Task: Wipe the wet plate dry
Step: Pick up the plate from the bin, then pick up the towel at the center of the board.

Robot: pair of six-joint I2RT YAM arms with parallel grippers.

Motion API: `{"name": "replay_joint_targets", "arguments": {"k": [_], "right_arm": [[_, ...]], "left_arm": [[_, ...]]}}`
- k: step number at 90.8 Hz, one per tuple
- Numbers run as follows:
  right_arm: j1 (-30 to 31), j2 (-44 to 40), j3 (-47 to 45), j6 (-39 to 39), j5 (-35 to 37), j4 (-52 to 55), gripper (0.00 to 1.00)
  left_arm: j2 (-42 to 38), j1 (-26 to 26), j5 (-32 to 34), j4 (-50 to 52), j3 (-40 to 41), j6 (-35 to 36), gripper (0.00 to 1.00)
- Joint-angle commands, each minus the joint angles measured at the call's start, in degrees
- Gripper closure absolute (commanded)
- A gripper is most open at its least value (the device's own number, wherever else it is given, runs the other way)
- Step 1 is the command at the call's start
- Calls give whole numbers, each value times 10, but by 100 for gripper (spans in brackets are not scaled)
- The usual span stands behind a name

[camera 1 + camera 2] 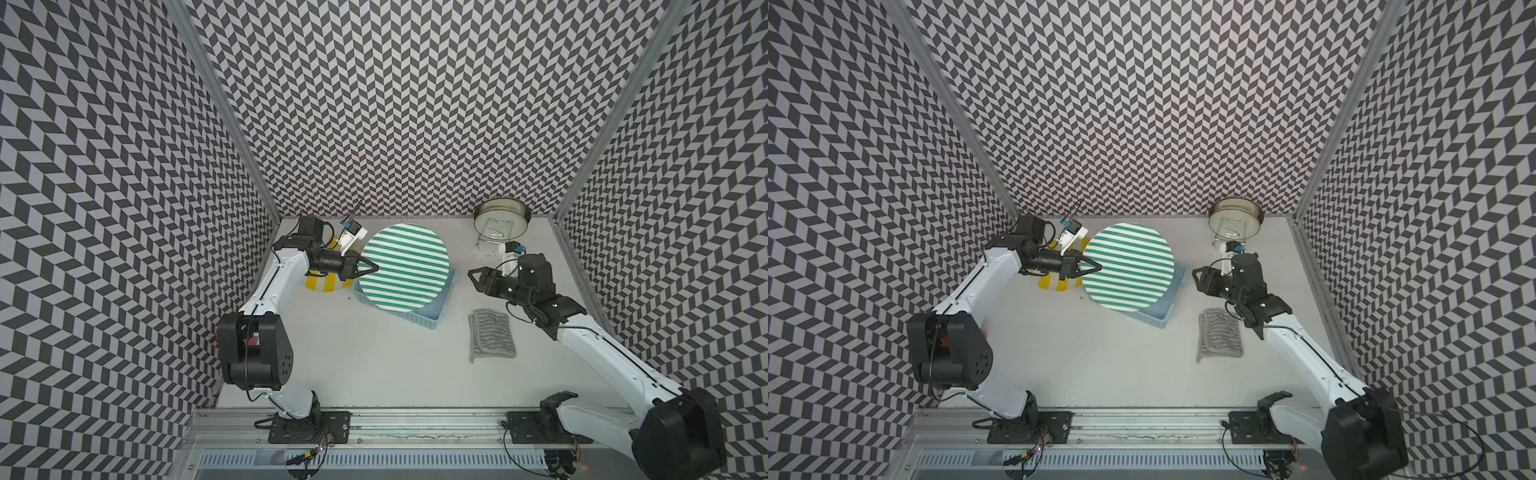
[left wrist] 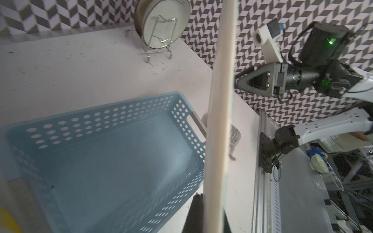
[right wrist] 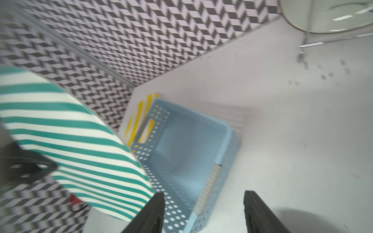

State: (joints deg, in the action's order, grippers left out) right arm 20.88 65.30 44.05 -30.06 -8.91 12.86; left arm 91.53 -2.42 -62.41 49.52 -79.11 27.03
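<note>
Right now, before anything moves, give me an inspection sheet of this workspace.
Surface: white table, dark specks near the wire rack.
Job's things: green-striped plate tilted above the blue basket; folded grey cloth lying flat, untouched.
Clutter: yellow-striped plate behind the left gripper; metal dish standing in the wire rack.
Grippers: left gripper shut on the green-striped plate's rim; right gripper open, empty, apart from it.
Cables: black cables loop at the arm bases, off the table.
Surroundings: chevron-patterned walls on three sides; metal rail in front.

A robotics lab test cell: chevron-patterned panels [image 1: 395, 104] enclose a white bench [image 1: 395, 365], with robot arms [image 1: 270, 291] bolted to an aluminium rail [image 1: 415, 419] along its front edge.
</note>
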Motion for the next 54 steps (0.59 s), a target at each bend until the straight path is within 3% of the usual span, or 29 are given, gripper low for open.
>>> {"name": "replay_joint_targets", "arguments": {"k": [1,17,30,54], "right_arm": [[37,-3,-22,-17,139,75,34],[99,16,-53,-59,215,111,31],[112,42,-88,-72,208,98,26],[130,104,-113,-85,220,81,26]], "left_arm": [[-32,-6,23,-147,9,-123,100],[-20,-9,-38,-130,2,-126,100],[-15,-16,-42,-116,4,-113,100],[-19,-35,-14,-116,12,-104,100]]}}
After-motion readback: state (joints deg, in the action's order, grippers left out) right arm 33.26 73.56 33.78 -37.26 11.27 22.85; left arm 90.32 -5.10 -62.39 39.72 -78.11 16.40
